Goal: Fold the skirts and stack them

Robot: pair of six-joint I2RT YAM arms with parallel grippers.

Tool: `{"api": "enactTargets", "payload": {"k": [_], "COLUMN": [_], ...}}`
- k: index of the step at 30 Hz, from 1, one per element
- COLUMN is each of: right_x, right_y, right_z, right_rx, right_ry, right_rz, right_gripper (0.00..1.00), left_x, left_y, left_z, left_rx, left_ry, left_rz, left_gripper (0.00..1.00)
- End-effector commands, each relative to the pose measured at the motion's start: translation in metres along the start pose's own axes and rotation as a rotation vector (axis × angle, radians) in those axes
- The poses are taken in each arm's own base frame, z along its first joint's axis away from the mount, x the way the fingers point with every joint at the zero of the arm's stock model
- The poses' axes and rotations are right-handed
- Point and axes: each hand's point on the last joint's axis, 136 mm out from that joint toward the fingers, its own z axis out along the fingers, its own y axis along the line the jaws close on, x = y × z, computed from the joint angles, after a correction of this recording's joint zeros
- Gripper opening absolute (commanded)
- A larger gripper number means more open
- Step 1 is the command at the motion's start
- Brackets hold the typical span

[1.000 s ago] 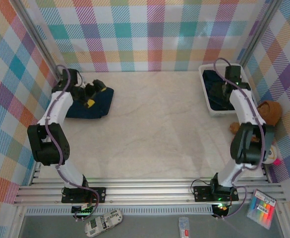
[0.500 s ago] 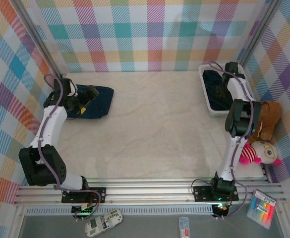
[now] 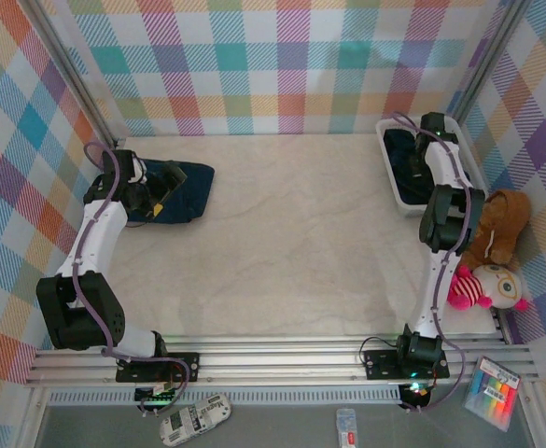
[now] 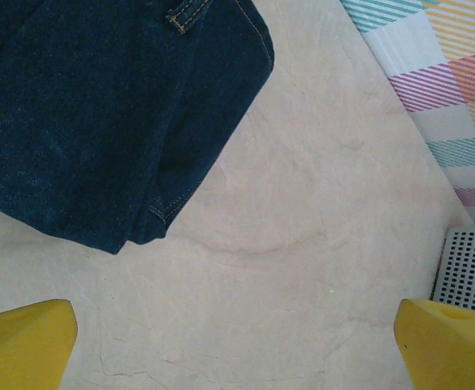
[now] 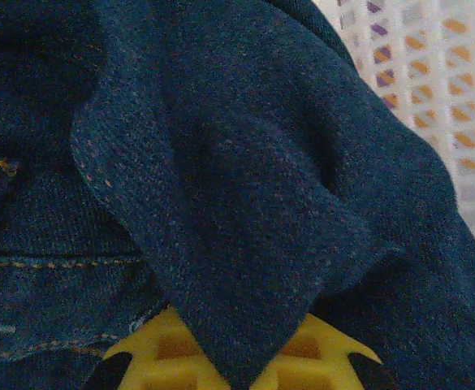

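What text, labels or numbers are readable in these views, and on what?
Nothing can be read clearly.
White device below the front rail: dark print on its face, too small to read.
Small white item beside it: red mark, too small to read.
Colourful card at the near right corner: coloured stripes, any print too small to read.
Denim skirt: stitching only, no tag visible.

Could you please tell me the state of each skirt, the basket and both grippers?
Table denim skirt: folded, flat.
Basket denim skirt: crumpled, one fold pinched.
White basket: upright, holding denim.
Left gripper: open, empty.
Right gripper: shut on a denim fold.
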Motion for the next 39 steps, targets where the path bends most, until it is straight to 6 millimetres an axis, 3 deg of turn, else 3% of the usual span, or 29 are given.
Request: {"api": "enactTargets", "payload": {"k": [1,7,15,22,28,31,34,37,39], "right_x": [0.001,-0.028,-0.05,-0.056,-0.051,-0.044,-0.03,-0.019,-0.017], "right_y": [-0.01,-0.034,-0.04,0.013,0.102,0.146,0.188,0.212,0.217], "right_z": [-0.034,-0.118,-0.229,-0.332,-0.403,-0.42,-0.422,-0.393,-0.371], "right_rx": [0.003,-0.005,-0.111,-0.331,-0.581,-0.685,-0.8,-0.844,-0.808], "right_ry": [-0.022,-0.238,-0.503,-0.692,-0.788,-0.798,-0.786,-0.699,-0.647], "right_rz": [0.017,0.183,0.326,0.245,0.015,-0.113,-0.273,-0.306,-0.296], "right_gripper": [0.0,0.0,0.0,0.0,0.0,0.0,0.0,0.0,0.0], "left_x": [0.002,0.006,0.012,0.013,0.013,0.014,0.015,0.017,0.018], "left_y": [0.0,-0.007,-0.009,-0.007,-0.009,-0.012,-0.012,-0.011,-0.012], "left_z": [0.005,0.007,0.006,0.01,0.014,0.014,0.014,0.013,0.012], "left_rx": [0.032,0.06,0.066,0.061,0.07,0.079,0.077,0.074,0.076], "left_ry": [0.02,0.045,0.078,0.082,0.088,0.094,0.098,0.104,0.106], "left_rz": [-0.014,0.01,0.033,0.024,0.016,0.014,0.017,0.019,0.022], "left_gripper": [1.0,1.0,1.0,1.0,1.0,1.0,1.0,1.0,1.0]}}
